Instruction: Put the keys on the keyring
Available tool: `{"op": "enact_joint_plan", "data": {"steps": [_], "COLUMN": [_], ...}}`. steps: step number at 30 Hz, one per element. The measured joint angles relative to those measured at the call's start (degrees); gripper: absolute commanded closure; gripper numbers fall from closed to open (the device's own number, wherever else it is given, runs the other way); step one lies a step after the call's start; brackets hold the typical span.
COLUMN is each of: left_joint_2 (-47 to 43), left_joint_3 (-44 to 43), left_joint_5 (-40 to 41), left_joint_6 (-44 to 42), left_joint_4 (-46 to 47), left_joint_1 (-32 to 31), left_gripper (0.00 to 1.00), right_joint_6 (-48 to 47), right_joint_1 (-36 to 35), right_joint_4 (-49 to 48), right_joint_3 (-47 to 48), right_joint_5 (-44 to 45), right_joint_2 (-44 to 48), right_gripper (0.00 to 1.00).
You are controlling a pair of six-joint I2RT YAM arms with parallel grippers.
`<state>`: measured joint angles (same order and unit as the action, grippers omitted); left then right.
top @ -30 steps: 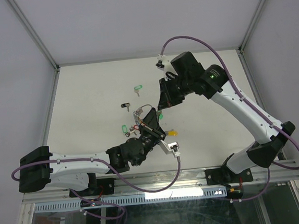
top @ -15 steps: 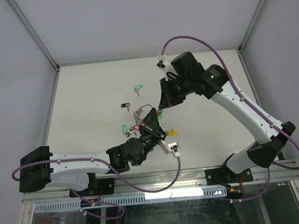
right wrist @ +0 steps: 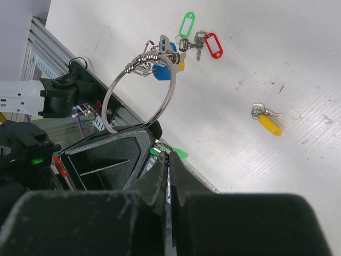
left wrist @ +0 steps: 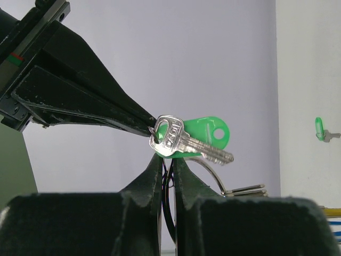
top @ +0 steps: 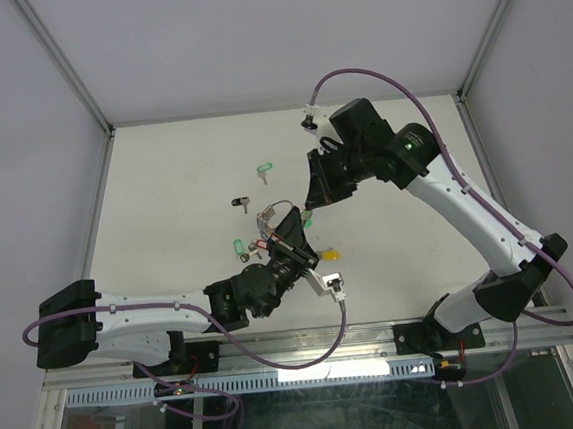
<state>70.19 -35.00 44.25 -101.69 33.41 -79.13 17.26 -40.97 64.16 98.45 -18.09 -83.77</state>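
My left gripper (left wrist: 168, 158) is shut on the thin wire of the keyring (left wrist: 213, 168), held above the table. The keyring (right wrist: 171, 85) carries a cluster with a blue tag (right wrist: 162, 72). My right gripper (right wrist: 170, 155) is shut on a silver key (left wrist: 182, 142) with a green tag (left wrist: 205, 133), held right at my left fingertips against the ring. In the top view both grippers, the left (top: 289, 224) and the right (top: 311, 204), meet mid-table. The contact between key and ring is hidden by the fingers.
Loose keys lie on the table: a green-tagged one (top: 265, 170) at the back, a black-tagged one (top: 242, 203), a green tag (top: 236, 246) and a red tag (top: 259, 244) left of my left gripper, and a yellow-tagged one (top: 328, 256).
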Motion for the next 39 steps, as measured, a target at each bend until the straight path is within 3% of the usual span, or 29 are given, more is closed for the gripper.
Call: {"op": "enact_joint_plan", "data": {"steps": [20,39], "left_joint_2": [0.0,0.87], "left_joint_3": [0.0,0.0], "left_joint_5": [-0.9,-0.7], "left_joint_6": [-0.17,-0.22], "left_joint_4": [1.18,6.75], "left_joint_1": [0.07,0.07], "left_gripper": [1.0,1.0], "right_joint_6": [-1.81,0.83], "right_joint_1": [1.55,3.13], "right_joint_4": [-0.15,-11.61], "right_joint_3": [-2.27,-12.98], "right_joint_5": [-1.09,-6.82], "right_joint_2": [2.45,8.9], "right_gripper": [1.0,1.0]}}
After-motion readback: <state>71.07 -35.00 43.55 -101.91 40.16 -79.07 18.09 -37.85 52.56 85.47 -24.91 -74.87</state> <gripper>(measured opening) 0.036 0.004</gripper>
